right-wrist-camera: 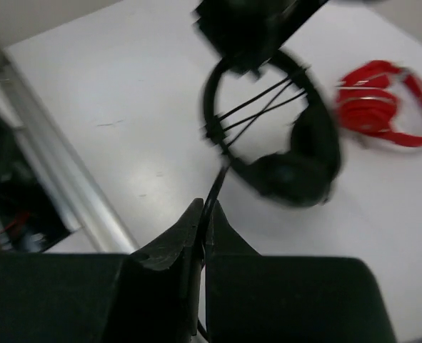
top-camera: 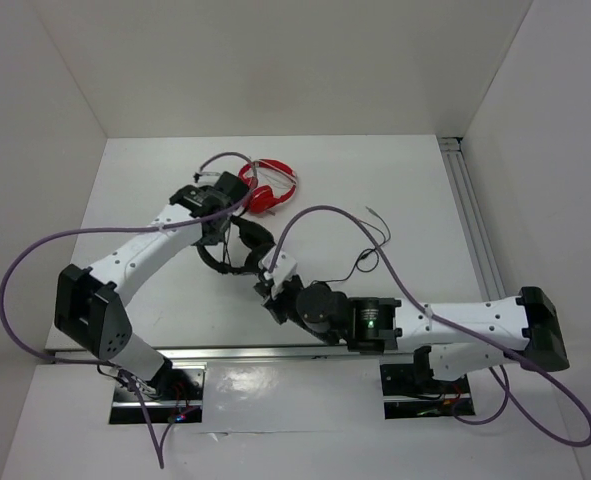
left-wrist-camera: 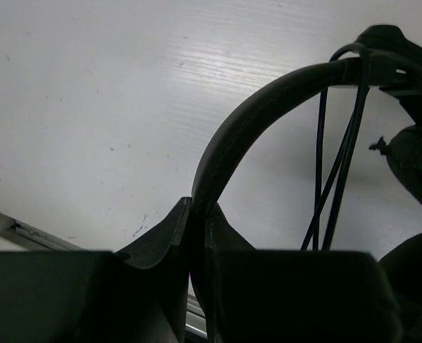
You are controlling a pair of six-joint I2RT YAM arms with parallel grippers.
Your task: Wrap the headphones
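The black headphones (top-camera: pixel 237 248) hang just above the white table near its middle. My left gripper (top-camera: pixel 218 225) is shut on their headband (left-wrist-camera: pixel 246 121), which arches up out of the jaws. Turns of thin black cable (left-wrist-camera: pixel 335 179) cross the span of the headband. My right gripper (top-camera: pixel 268 288) sits just in front of the headphones (right-wrist-camera: pixel 296 157), shut on the cable (right-wrist-camera: pixel 215 189), which runs taut from its jaws up to the headset. The rest of the cable (top-camera: pixel 370 255) trails right across the table to its plug.
Smaller red headphones (top-camera: pixel 268 186) lie on the table behind my left gripper (left-wrist-camera: pixel 198 214), also seen at the right wrist view's upper right (right-wrist-camera: pixel 382 103). An aluminium rail (top-camera: pixel 470 215) runs along the table's right side, another along the near edge (right-wrist-camera: pixel 61 179). White walls enclose the workspace.
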